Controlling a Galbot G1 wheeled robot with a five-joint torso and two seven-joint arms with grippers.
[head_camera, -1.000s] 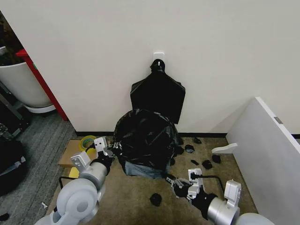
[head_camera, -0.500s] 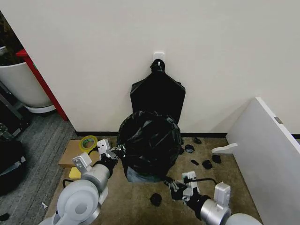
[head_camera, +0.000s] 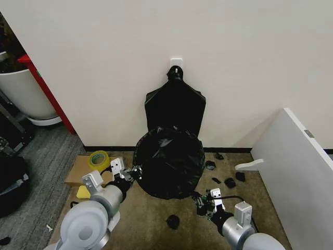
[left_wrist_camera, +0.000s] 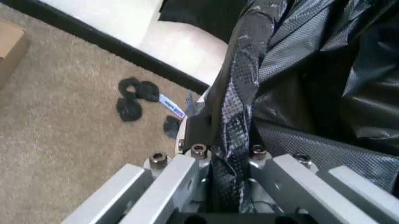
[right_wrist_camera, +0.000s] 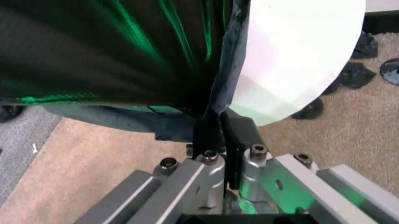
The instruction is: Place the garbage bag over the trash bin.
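The glossy black garbage bag [head_camera: 169,164] bulges in a round mass on the carpet below the wall. It hides the trash bin in the head view. My left gripper [head_camera: 136,172] is at the bag's left edge, shut on a fold of the black plastic [left_wrist_camera: 227,116]. At the bag's lower right edge my right gripper [head_camera: 200,200] is shut on the bag's hem [right_wrist_camera: 215,112]. In the right wrist view the cream-white wall of the trash bin [right_wrist_camera: 299,60] shows beside the bag [right_wrist_camera: 112,51], whose edge hangs along it.
A flat black bundle [head_camera: 175,104] hangs on the wall behind the bag. Small black scraps [head_camera: 173,221] lie on the carpet. A white panel [head_camera: 296,166] stands at the right. At the left are a cardboard box with a yellow tape roll [head_camera: 97,158] and a large white tub [head_camera: 21,94].
The bag has shifted right and rounded out, and the grey patch under it is now covered. My left gripper followed it rightward; my right arm moved down, its gripper still at the hem.
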